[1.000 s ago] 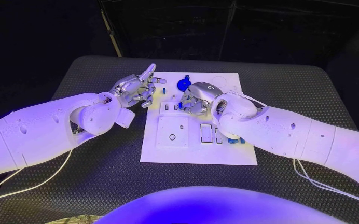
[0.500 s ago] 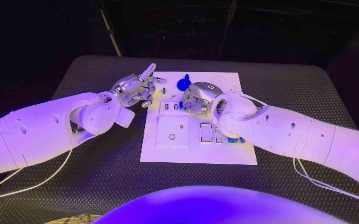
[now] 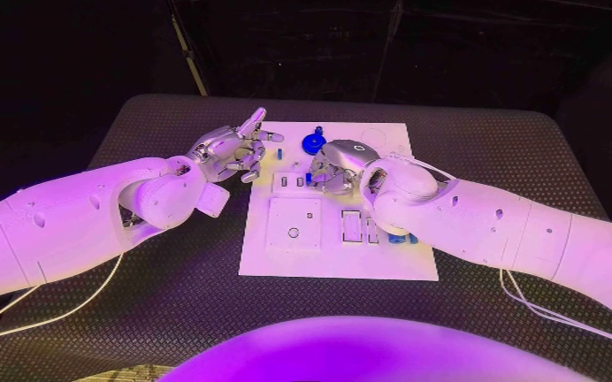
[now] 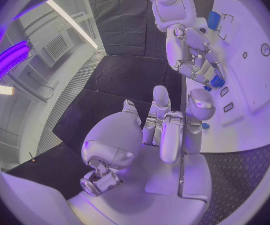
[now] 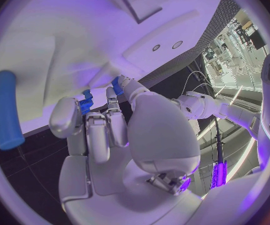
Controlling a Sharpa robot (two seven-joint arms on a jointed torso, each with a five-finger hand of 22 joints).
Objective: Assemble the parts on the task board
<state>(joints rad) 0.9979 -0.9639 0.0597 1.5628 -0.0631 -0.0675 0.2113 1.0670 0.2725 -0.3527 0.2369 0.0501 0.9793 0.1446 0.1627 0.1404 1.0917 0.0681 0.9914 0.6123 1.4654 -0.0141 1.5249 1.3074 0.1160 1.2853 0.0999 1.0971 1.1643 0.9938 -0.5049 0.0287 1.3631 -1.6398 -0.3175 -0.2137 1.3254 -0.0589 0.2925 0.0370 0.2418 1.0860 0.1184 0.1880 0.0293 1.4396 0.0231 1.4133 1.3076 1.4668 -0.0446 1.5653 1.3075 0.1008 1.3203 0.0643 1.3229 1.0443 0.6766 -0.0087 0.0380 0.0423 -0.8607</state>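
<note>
Hands first: our left hand [image 3: 233, 154] hovers at the task board's [image 3: 300, 254] left edge, near its far corner, with its fingers apart and one stretched up and away from us; we see nothing in it. Our right hand [image 3: 334, 165] lies knuckles-up on the far half of the white board, fingers curled down. In the right wrist view a small blue part [image 5: 87, 101] sits pinched between the fingertips [image 5: 68, 116] of that hand, right against the board's surface. A round blue part [image 3: 312, 143] stands on the board just beyond the right hand, between our two hands. Another blue part [image 3: 403, 240] peeks out beside our right forearm near the board's right edge. In the right wrist view we also see a long blue cylinder [image 5: 7, 110] lying on the board, apart from the fingers.
</note>
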